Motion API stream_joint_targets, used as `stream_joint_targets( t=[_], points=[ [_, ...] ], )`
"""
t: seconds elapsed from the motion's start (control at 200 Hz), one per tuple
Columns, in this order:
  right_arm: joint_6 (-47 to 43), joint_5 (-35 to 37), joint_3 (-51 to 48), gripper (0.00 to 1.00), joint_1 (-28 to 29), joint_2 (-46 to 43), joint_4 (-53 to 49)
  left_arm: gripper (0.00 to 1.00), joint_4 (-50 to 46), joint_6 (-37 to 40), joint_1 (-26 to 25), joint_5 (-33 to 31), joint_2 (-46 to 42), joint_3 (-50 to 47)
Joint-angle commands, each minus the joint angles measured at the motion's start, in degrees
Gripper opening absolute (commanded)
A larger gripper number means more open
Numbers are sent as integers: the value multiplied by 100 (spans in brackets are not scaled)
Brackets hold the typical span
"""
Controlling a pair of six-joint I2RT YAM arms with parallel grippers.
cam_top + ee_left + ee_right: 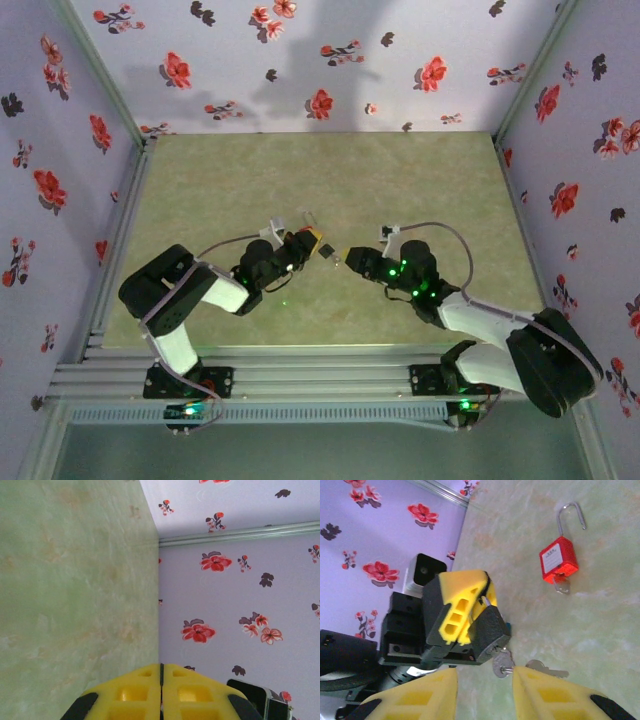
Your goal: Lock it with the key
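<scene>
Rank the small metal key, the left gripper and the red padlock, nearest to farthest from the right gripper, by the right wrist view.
From the right gripper:
1. The small metal key, in the gap between its fingertips.
2. The left gripper, just beyond, mid-picture, fingers shut.
3. The red padlock, farthest, lying on the table at upper right, shackle open.

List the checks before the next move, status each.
1. Left gripper holds the black padlock: ok, shut, black body poking out.
2. Right gripper open: ok, jaws apart, key's metal end just ahead.
3. Red padlock unobstructed: ok, lying on the table, apart from both grippers.
4. Shackle closed: not ok, it stands open.
5. Keyhole free: cannot tell, some metal sits at the padlock's bottom end.
6. Key at black padlock: ok, in its keyhole.
</scene>
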Motion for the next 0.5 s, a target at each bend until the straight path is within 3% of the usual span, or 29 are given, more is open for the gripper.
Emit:
stream_joint_targets(
  t=[0.0,0.495],
  points=[
    [-191,74,142,33,30,136,-47,0,263,138,-59,116,-174,138],
    [-216,20,251,33,142,540,371,0,272,124,-150,193,-210,183]
  ],
)
